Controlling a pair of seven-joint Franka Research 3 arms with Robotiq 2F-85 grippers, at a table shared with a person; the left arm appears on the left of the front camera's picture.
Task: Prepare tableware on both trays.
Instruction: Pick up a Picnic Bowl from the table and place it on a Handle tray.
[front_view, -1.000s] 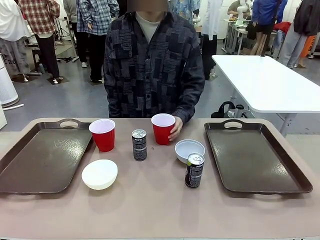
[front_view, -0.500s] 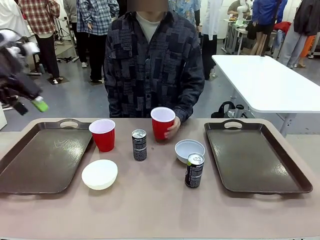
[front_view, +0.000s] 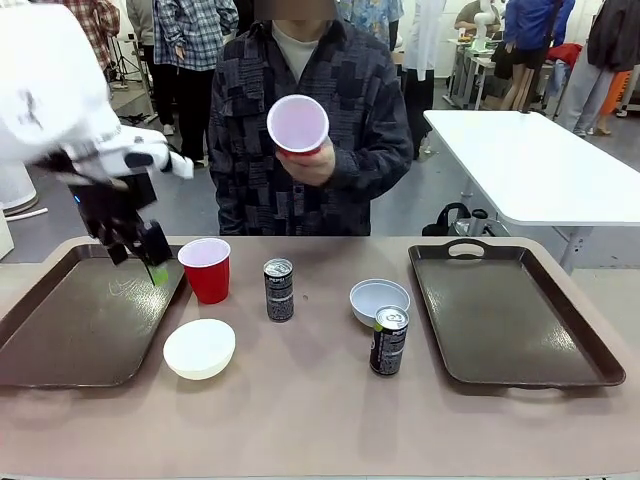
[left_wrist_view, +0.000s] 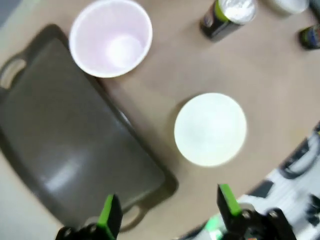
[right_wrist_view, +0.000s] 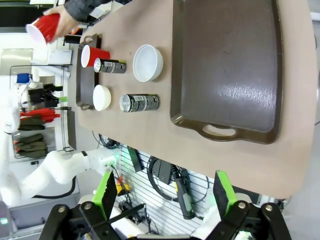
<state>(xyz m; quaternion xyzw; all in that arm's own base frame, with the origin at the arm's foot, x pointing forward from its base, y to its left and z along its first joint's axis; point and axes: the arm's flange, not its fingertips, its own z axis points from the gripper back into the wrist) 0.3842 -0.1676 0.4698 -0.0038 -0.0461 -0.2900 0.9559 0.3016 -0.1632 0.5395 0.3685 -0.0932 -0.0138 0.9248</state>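
- red cup (front_view: 206, 268) on desk (front_view: 320, 420) just beside left pincer (front_view: 140, 262), jaws apart above left tray (front_view: 70, 330): white bowl likely its first pick.
- second red cup (front_view: 298, 125) held up in person's hand (front_view: 315, 165), well beyond that pincer.
- right pincer (right_wrist_view: 165, 195) apart, empty, right tray (right_wrist_view: 225, 65) ahead.

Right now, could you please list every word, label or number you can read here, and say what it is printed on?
No text here can be read outright.
Middle can: white print running down its side, too small to read.
Nearer can: pale print on black, too small to read.
Left tray: faint white scrawl near its far end, not legible.
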